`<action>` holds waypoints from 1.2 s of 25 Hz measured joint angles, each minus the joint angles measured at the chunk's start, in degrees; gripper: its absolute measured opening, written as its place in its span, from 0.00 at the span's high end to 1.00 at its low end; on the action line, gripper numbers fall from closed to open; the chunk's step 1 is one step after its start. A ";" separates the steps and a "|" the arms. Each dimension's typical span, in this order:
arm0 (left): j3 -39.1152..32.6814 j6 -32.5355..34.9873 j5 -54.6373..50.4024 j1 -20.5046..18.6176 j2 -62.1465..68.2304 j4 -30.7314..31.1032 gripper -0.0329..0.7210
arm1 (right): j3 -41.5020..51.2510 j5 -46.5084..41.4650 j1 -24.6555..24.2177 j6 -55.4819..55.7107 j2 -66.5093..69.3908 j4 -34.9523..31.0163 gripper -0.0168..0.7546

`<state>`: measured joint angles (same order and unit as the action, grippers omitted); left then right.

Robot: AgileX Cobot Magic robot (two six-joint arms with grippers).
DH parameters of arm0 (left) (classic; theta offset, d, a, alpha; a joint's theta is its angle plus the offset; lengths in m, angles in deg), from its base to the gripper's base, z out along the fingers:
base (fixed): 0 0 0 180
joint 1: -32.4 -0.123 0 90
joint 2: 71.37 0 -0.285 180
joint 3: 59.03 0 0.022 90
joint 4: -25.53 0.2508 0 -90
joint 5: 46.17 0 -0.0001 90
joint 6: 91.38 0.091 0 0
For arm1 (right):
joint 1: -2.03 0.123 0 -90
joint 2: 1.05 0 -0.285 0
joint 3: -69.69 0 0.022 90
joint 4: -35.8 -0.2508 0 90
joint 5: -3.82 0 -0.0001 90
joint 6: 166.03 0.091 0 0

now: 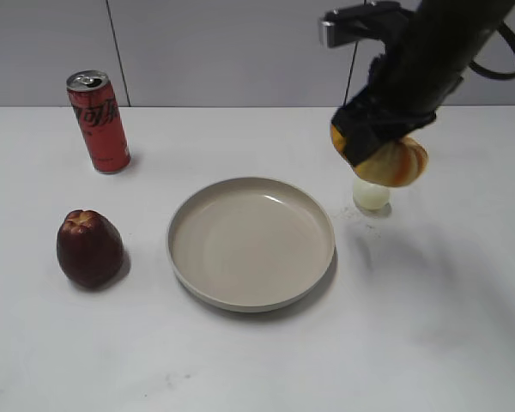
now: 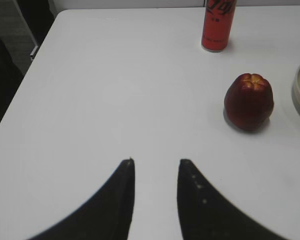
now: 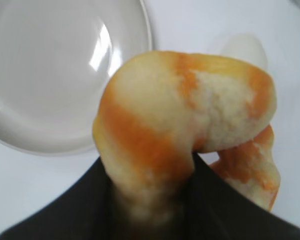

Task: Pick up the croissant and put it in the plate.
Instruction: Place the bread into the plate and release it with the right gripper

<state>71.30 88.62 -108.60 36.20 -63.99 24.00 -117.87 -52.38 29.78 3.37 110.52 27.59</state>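
While the right claw (image 1: pixel 371 142) grips the croissant (image 1: pixel 396 161) aloft, an egg (image 1: pixel 371 196) sits directly beneath, plate (image 1: pixel 251 296) lower-left; left claw (image 2: pixel 156 172) narrowly parted, empty

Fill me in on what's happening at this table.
The right gripper is holding the croissant up off the table, just right of the empty plate and above a small egg. The left gripper is open and idle over bare table near a dark red fruit. A red soda can stands at the back left. The croissant isn't in the plate yet.
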 joint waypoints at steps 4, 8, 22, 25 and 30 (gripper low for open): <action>0.00 0.00 0.00 0.00 0.00 0.00 0.65 | -6.72 -0.55 5.59 -0.46 4.20 -0.13 0.66; 0.00 0.00 0.00 0.00 0.00 0.00 0.65 | -11.53 -0.72 10.88 -0.57 10.71 0.35 0.66; 0.00 0.00 0.00 0.00 0.00 0.00 0.65 | -18.41 -8.16 15.53 -0.59 28.27 5.20 0.56; 0.00 0.00 0.00 0.00 0.00 0.00 0.65 | -19.05 -8.38 15.53 -0.59 28.32 5.20 0.24; 0.00 0.00 0.00 0.00 0.00 0.00 0.65 | -21.96 -10.58 15.53 -0.64 27.92 4.58 0.17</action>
<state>71.30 88.62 -108.60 36.20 -63.99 24.00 -139.83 -62.96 45.31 2.74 138.44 32.18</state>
